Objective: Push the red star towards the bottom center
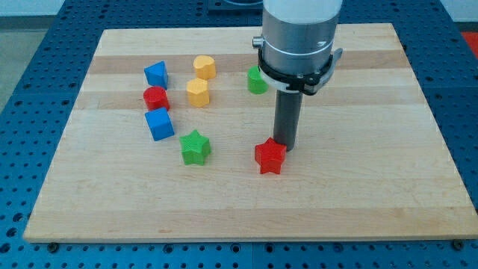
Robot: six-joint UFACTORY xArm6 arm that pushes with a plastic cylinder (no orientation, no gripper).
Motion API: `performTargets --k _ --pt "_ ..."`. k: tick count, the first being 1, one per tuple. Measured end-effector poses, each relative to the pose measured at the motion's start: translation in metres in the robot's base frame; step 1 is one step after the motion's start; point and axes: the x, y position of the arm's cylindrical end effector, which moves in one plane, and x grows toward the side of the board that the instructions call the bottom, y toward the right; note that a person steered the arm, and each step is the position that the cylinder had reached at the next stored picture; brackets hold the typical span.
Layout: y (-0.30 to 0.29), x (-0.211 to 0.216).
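The red star (269,157) lies on the wooden board (358,187), a little right of centre and below the middle. My tip (286,146) stands just above and to the right of the red star, touching or nearly touching its upper right edge. The dark rod rises from there to the arm's grey body at the view's top.
A green star (196,147) lies left of the red star. Further left are a blue cube (159,124), a red cylinder (155,98) and a blue block (156,74). Two yellow blocks (204,67) (198,93) lie upper centre. A green block (257,80) sits by the rod.
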Motion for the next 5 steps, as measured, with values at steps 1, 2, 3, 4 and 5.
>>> performTargets --k 1,2,3,4,5 --pt "-0.004 0.0" --pt "-0.025 0.0" --pt "-0.051 0.001" --pt "-0.068 0.011" --pt "-0.073 0.027"
